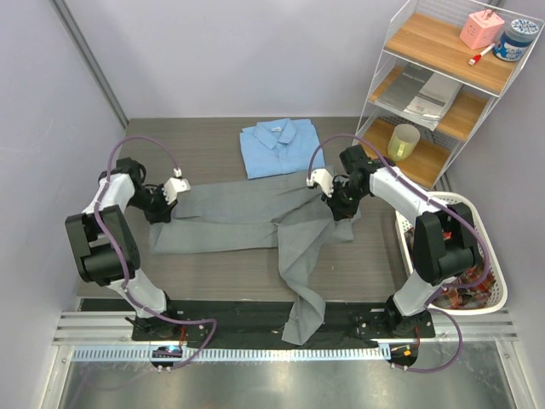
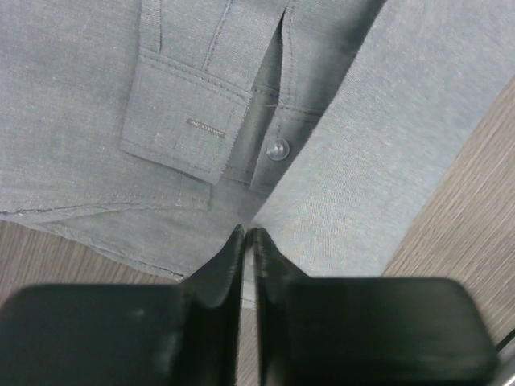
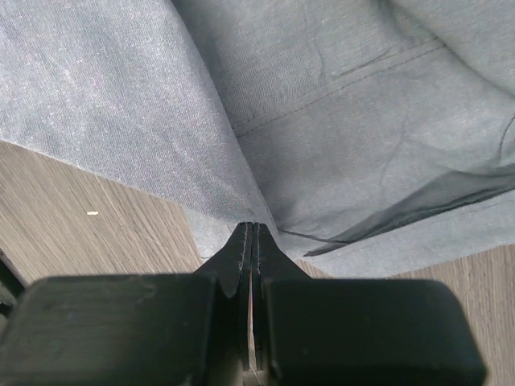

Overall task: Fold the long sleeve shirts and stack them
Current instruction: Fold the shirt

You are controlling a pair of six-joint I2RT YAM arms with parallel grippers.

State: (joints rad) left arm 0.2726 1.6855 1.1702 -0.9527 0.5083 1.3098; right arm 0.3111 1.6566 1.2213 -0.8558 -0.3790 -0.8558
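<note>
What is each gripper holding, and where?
Both pinch the grey shirt: left gripper at an edge by the cuff, right gripper at the opposite edge.

The left arm and right arm reached forward, elbows bent, left gripper and right gripper lowered and clamped tight.

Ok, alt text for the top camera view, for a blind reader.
The left gripper and right gripper pinch opposite ends of a grey shirt spread on a dark table, one sleeve hanging over the near edge. A folded light blue shirt lies behind it; a wire shelf stands at right.
</note>
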